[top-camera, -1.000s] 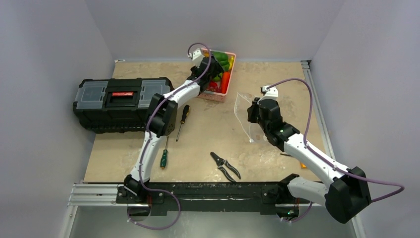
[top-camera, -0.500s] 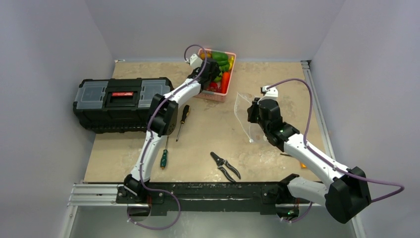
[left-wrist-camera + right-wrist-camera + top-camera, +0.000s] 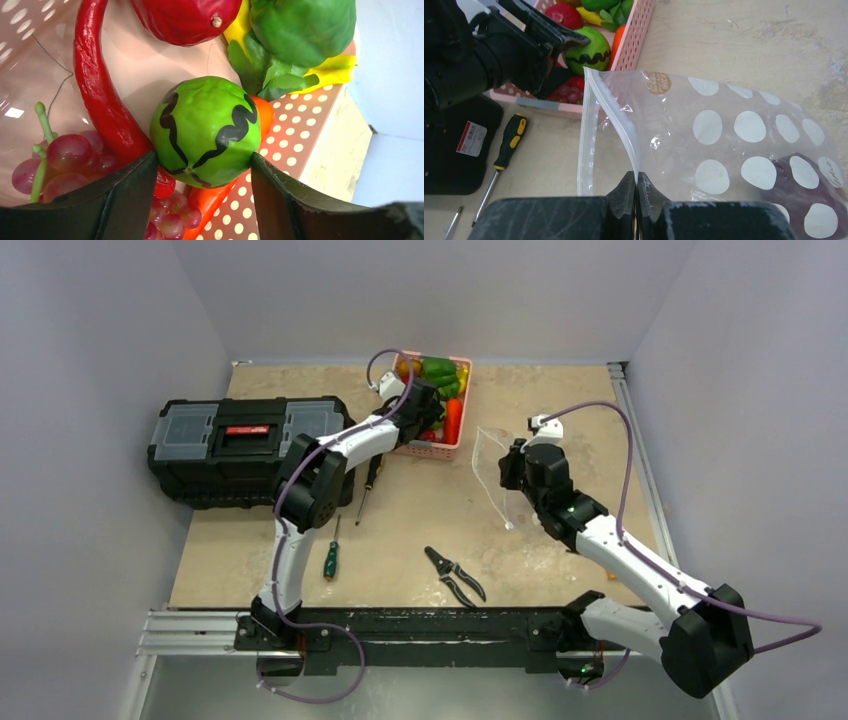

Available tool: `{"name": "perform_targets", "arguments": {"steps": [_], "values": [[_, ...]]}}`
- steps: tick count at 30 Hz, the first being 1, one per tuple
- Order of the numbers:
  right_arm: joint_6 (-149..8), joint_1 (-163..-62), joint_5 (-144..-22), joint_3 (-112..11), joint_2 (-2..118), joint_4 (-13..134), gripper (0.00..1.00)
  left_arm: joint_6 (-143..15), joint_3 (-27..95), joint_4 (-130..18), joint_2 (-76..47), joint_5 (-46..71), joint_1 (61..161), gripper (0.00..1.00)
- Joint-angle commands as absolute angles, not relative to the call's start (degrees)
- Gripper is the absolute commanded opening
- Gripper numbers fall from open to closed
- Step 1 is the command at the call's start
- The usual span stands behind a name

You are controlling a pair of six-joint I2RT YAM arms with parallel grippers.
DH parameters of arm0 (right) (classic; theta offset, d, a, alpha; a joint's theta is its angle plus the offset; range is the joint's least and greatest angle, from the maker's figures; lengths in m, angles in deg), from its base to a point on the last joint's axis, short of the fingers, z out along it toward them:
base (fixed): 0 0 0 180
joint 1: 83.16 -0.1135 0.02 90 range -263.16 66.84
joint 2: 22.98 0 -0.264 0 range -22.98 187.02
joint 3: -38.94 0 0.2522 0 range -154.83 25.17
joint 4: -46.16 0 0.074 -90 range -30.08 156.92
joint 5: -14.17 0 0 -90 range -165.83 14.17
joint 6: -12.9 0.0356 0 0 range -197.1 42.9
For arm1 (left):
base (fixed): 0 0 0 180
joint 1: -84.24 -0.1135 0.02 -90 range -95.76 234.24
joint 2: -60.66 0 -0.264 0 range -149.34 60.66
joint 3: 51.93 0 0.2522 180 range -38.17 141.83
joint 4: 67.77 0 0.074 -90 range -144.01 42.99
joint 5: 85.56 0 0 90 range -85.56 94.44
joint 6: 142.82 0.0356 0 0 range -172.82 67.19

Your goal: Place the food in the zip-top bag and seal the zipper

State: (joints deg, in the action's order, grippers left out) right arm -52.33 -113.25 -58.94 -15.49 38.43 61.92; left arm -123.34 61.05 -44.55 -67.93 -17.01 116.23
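Observation:
My left gripper [image 3: 204, 160] is shut on a green round fruit [image 3: 205, 130] with black zigzag lines, held down inside the pink basket [image 3: 310, 125]. From the right wrist view the fruit [image 3: 586, 47] sits between the left fingers inside the basket [image 3: 634, 35]. A red pepper, grapes, a green pepper [image 3: 300, 30] and a banana lie in the basket. My right gripper [image 3: 636, 177] is shut on the zipper [image 3: 611, 107] of the clear dotted bag [image 3: 724, 130], holding its mouth open and upright [image 3: 490, 465]. A maroon fruit [image 3: 804, 185] lies inside the bag.
A black toolbox [image 3: 240, 445] stands at the left. A yellow-handled screwdriver [image 3: 368, 480], a green-handled screwdriver [image 3: 330, 555] and pliers [image 3: 455, 575] lie on the table between the arms. Walls close in on three sides.
My left gripper has drawn back from the far part of the basket toward its near left edge, with the green fruit between its fingers. The right arm and bag have stayed still.

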Motion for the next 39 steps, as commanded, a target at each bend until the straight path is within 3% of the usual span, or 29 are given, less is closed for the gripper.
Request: {"name": "perform_targets", "arguments": {"steps": [1,6,13,23,31,39], "values": [[-53.0,-113.9,-59.5,-14.7,36.3,58.8,0.0,-123.1,53.8,-43.0,-61.9,-17.6,118.3,0.35],[-53.0,-114.0,-59.4,-14.4,35.4,58.6,0.0,-122.4,47.9,-44.4,-57.8,-15.4,119.4,0.34],[-53.2,-114.1,-57.4,-14.5,35.0,59.2,0.0,-110.3,47.8,-44.8,-52.4,-13.1,120.1,0.22],[-53.8,-114.1,-57.3,-14.7,35.7,58.9,0.0,-99.0,46.4,-42.7,-42.3,-4.2,120.5,0.15],[-54.1,-114.1,-62.0,-15.4,37.4,58.8,0.0,-92.8,39.2,-40.4,-30.7,16.6,120.4,0.15],[-55.9,-114.0,-66.4,-16.0,37.4,58.3,0.0,-98.9,29.1,-47.8,-24.7,32.6,121.0,0.15]]}}
